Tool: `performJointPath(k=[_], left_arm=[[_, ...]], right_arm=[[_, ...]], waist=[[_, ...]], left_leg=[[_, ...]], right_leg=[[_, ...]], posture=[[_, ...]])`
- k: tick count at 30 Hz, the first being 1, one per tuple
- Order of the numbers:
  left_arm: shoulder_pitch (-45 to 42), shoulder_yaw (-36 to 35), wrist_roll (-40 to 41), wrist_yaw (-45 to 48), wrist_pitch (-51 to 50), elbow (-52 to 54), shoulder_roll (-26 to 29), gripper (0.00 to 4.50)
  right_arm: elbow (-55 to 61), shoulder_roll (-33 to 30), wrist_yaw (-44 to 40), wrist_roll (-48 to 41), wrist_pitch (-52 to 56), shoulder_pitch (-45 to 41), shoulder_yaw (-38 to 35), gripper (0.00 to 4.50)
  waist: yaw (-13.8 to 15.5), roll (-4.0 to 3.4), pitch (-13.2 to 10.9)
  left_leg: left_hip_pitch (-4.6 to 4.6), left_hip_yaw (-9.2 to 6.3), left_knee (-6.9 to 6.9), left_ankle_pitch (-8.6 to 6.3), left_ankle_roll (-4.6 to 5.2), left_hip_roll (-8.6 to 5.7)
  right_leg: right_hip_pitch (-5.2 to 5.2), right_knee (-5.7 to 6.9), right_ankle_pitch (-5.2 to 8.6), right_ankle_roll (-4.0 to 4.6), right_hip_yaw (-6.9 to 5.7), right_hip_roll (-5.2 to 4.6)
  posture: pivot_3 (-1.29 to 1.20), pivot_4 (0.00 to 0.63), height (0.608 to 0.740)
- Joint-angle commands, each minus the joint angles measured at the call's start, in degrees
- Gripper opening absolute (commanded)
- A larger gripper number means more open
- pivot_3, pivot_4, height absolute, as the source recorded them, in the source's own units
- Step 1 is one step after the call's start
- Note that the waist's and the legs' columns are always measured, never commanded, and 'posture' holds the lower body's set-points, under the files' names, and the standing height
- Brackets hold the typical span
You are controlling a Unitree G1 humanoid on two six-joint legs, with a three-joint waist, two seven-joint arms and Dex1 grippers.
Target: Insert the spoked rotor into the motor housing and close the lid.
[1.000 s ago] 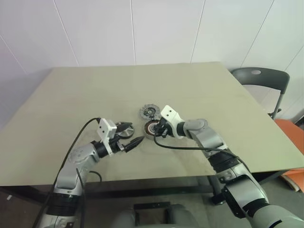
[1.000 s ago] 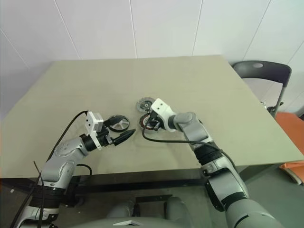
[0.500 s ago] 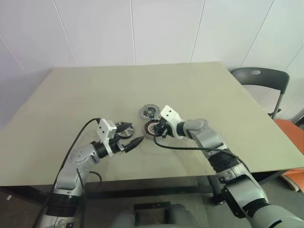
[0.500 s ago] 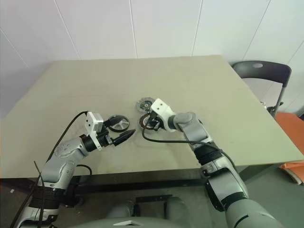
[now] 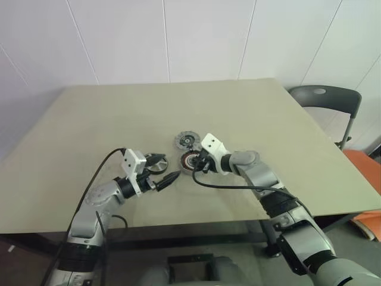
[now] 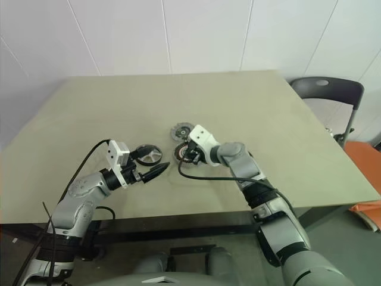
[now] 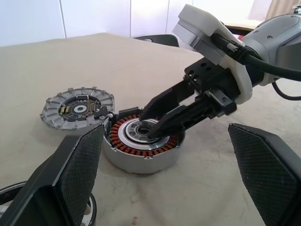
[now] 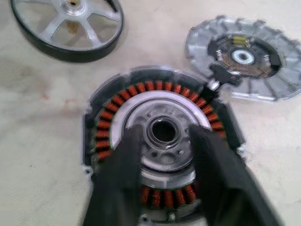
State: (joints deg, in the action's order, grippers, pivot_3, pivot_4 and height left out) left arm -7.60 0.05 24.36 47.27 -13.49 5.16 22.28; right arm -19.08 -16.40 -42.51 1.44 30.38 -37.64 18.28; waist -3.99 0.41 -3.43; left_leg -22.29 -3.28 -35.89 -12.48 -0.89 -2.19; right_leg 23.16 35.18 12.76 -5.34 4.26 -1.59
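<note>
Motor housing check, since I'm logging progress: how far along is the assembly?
Nothing is assembled yet. The right gripper has its parted fingers over the empty motor housing. The spoked rotor and lid lie loose beside it, so insertion and closing remain.

Both arms: silver-grey metal links w/ black joint bands. Each wrist carries a white boxy camera block. Left tool (image 5: pixel 169 178): two black pointed fingers (image 7: pixel 74 175) w/ fine cross-hatch texture on inner pads. Right tool (image 7: pixel 151 126): same black tapered fingers, black bracket w/ small screws behind. Black cable loops off each wrist, runs back along forearm.
</note>
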Motion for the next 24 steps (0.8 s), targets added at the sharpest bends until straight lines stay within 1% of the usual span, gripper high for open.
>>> performJointPath(k=[1,3,8,12,15,23,24], left_arm=[[-1.31,-0.68,0.49,-0.02,0.49,1.67,0.24,4.50],[-1.37,-0.70,0.50,-0.01,0.48,1.61,0.28,4.50],[-1.53,-0.46,0.39,0.01,0.33,1.40,0.21,4.50],[-1.79,-0.32,0.28,-0.01,0.36,1.08,0.17,4.50],[-1.92,-0.33,0.24,-0.10,0.49,0.95,0.14,4.50],[-1.88,-0.47,0.12,-0.54,0.70,1.21,0.06,4.50],[-1.85,-0.52,0.11,-0.60,0.73,1.25,0.09,4.50]], right_arm=[[-1.43,-0.06,-1.00,0.67,0.67,0.86,1.40,2.73],[-1.37,0.35,-1.33,-0.23,0.94,0.75,0.47,3.36],[-0.97,2.88,-2.30,-5.64,0.91,-0.75,-5.18,3.36],[-1.83,4.59,-1.04,-7.45,-0.04,-1.47,-7.58,3.36],[-2.36,4.98,-0.40,-7.63,-0.84,-1.10,-7.56,2.73],[-5.56,3.83,1.35,-2.32,-6.32,0.74,-3.03,0.02],[-6.39,3.65,1.88,-1.38,-7.20,0.91,-2.49,0.02]], waist=[[0.00,0.00,0.01],[0.01,0.00,0.02],[-0.05,-0.01,0.01],[0.01,-0.02,0.00],[0.03,-0.03,0.00],[-0.01,-0.03,0.00],[-0.02,-0.03,0.00]], left_leg=[[0.00,0.00,0.00,0.00,0.01,0.00],[0.00,0.00,0.03,0.00,0.01,0.00],[-0.01,0.00,0.10,0.02,0.04,0.01],[-0.02,0.00,0.07,0.03,0.04,0.01],[-0.06,0.00,0.02,0.02,0.04,-0.03],[-0.08,-0.01,0.05,0.01,0.02,-0.01],[-0.07,-0.01,0.04,0.01,0.02,-0.01]], right_leg=[[0.00,0.00,0.00,0.00,0.00,0.00],[0.01,-0.01,0.00,0.00,0.00,0.00],[0.06,-0.01,0.00,0.01,0.00,0.04],[0.07,0.02,0.00,0.00,0.00,0.04],[0.06,0.01,0.00,0.00,-0.01,0.00],[0.11,0.01,0.00,0.00,-0.01,0.01],[0.10,0.01,0.00,0.00,-0.01,0.01]], posture=[[0.00,0.000,0.740],[0.00,0.000,0.740],[0.00,0.000,0.740],[0.00,0.000,0.740],[0.00,0.000,0.740],[0.00,0.000,0.740],[0.00,0.000,0.740]])
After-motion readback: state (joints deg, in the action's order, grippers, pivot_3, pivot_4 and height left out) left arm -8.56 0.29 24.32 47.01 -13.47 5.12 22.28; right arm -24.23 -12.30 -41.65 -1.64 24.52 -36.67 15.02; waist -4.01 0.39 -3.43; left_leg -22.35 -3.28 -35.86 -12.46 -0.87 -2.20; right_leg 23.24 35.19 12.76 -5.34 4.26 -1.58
